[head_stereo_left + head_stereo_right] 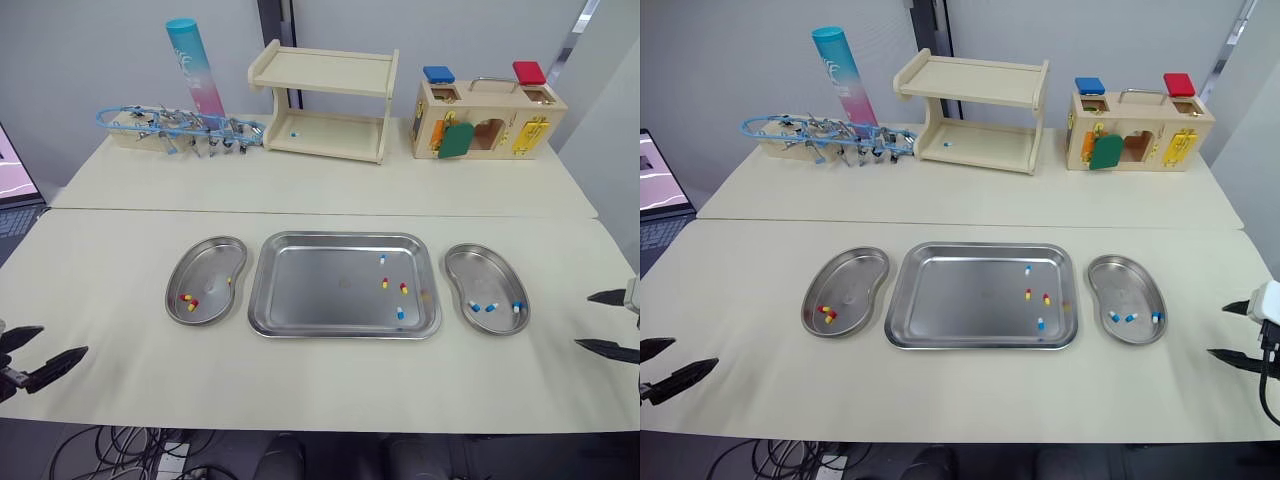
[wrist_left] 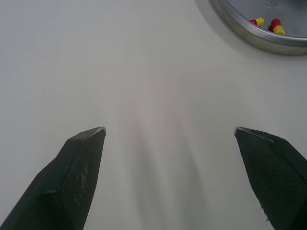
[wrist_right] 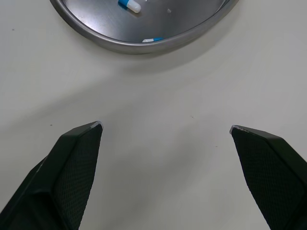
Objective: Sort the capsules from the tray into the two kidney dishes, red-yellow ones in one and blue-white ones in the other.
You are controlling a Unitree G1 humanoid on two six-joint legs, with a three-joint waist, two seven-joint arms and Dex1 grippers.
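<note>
Apparently hovering, left gripper (image 1: 64, 340), right gripper (image 1: 584, 320), jaws wide apart

High stereo overview, low wrist close-ups

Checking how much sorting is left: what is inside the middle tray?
The tray holds two red-yellow capsules and two blue-white capsules near its right side. Nothing covers its floor.
</note>
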